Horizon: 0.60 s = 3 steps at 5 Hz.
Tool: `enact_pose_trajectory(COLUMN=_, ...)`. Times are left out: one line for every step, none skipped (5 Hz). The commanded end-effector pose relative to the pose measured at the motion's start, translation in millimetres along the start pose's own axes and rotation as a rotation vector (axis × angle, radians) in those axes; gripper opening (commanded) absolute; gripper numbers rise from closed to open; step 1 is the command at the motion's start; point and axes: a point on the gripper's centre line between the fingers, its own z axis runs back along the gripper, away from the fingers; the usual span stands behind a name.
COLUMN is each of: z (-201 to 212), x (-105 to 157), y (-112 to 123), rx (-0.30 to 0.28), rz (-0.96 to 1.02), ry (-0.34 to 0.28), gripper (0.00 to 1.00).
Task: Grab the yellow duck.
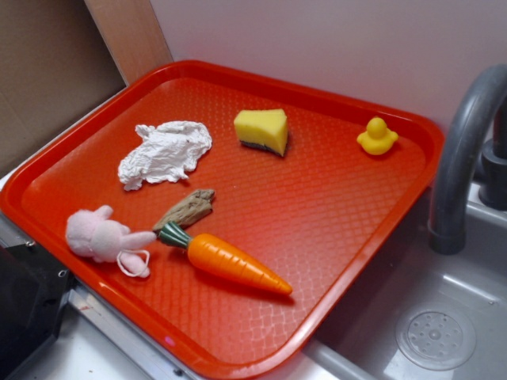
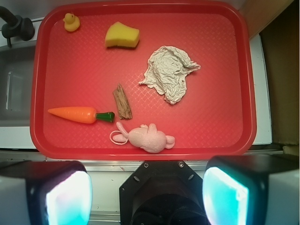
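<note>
Small glossy yellow rubber duck (image 2: 71,22) sits upright at approx 11 o'clock on red plastic tray (image 2: 140,153) in wrist view, near tray's corner rim. Facing unclear; too small, no evident long axis. Count, 1 each: yellow wedge sponge (image 2: 122,36), crumpled white paper (image 2: 169,72), brown wood chip (image 2: 122,101), orange toy carrot (image 2: 79,114), pink plush animal (image 2: 147,137). Bare tray all round duck. Gripper (image 2: 147,199) spread apart, holding nothing, below tray's 6 o'clock edge.

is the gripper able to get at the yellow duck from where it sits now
Probably yes: the yellow duck stands alone in the tray's far corner, apart from the sponge, and the open gripper has nothing blocking it.
</note>
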Motion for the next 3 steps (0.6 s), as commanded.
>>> enact_pose_trajectory(z=0.0, x=0.0, y=0.0, rx=0.0, rz=0.0, ry=0.0, gripper=1.0)
enact_pose_trajectory(z=-12.2, x=32.2, y=-17.7, rx=0.019, rz=-0.053, ry=-0.062, gripper=1.0)
enact_pose_trajectory(z=-29.8, x=70.2, y=-39.1, rx=-0.01, rz=-0.107, ry=-0.089, gripper=1.0)
